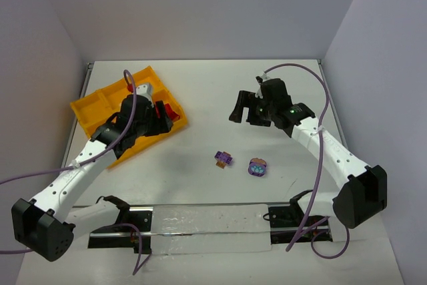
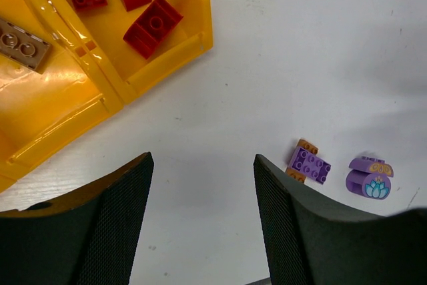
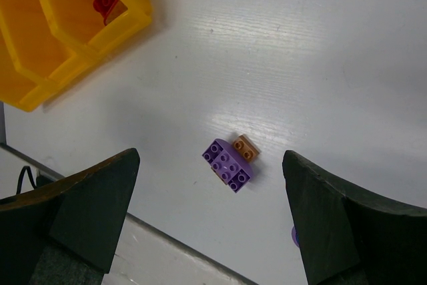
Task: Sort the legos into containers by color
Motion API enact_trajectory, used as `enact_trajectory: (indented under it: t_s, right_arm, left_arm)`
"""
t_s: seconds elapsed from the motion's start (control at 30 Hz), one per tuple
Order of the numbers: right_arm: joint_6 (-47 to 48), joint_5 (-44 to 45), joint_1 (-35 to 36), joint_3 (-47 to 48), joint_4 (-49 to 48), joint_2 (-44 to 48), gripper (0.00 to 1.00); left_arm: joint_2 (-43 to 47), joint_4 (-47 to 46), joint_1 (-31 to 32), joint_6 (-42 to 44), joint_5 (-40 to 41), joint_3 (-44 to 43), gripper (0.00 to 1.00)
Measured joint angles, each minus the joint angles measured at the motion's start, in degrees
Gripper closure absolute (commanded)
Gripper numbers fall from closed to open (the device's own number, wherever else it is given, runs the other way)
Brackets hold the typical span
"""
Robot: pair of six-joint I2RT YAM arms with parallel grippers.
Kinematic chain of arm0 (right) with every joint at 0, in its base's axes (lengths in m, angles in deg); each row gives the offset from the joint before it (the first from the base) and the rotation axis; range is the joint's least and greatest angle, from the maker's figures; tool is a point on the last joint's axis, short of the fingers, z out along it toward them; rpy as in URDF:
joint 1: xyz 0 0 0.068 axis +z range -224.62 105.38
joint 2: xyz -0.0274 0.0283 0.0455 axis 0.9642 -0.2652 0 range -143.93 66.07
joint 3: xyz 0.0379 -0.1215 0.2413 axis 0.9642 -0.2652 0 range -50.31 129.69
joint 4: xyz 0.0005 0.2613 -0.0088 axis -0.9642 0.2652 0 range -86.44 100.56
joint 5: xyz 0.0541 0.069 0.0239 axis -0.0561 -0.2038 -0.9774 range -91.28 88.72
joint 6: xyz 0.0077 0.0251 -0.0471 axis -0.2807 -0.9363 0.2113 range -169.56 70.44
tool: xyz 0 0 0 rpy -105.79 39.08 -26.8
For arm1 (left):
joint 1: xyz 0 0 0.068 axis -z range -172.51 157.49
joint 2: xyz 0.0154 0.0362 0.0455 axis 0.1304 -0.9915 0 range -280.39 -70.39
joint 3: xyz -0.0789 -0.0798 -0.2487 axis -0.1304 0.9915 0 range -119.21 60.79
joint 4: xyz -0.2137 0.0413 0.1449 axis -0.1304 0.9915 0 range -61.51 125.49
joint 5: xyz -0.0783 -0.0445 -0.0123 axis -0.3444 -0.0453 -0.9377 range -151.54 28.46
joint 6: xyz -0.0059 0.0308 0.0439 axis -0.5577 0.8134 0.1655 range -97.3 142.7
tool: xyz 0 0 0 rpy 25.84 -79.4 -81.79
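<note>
The yellow-orange tray [image 1: 93,106] sits at the left. Red legos [image 2: 152,26] lie in its near-right cell, also visible from above [image 1: 173,113]. My left gripper [image 1: 162,117] hovers over that tray corner, open and empty [image 2: 202,161]. A purple lego with orange bits [image 1: 223,158] lies on the table's middle, and a purple one with a light-blue flower [image 1: 257,167] lies just to its right. Both show in the left wrist view [image 2: 308,162] [image 2: 370,178]. My right gripper [image 1: 241,110] is open and empty, high above the purple-orange lego [image 3: 229,163], jaws wide [image 3: 210,158].
A tan brick [image 2: 23,43] lies in another tray cell. A white piece [image 1: 145,89] shows at the tray's far side. A black and silver rail [image 1: 213,221] runs along the near edge. Walls close the table on three sides.
</note>
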Motion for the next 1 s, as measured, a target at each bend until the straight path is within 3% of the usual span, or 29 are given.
enact_trajectory:
  t_s: [0.57, 0.83, 1.0]
  right_arm:
    - [-0.23, 2.77, 0.23, -0.23, 0.37, 0.82, 0.04]
    - [-0.23, 3.21, -0.49, -2.7, 0.93, 3.62, 0.03]
    - [-0.02, 2.31, -4.19, -4.88, 1.47, 6.04, 0.02]
  left_arm:
    - [-8.78, -0.19, 9.76, 1.58, -1.7, -2.65, 0.13]
    - [-14.0, -1.57, 19.07, 1.47, -1.92, -5.14, 0.1]
    - [-16.87, -2.63, 21.31, 1.12, -2.58, -5.33, 0.1]
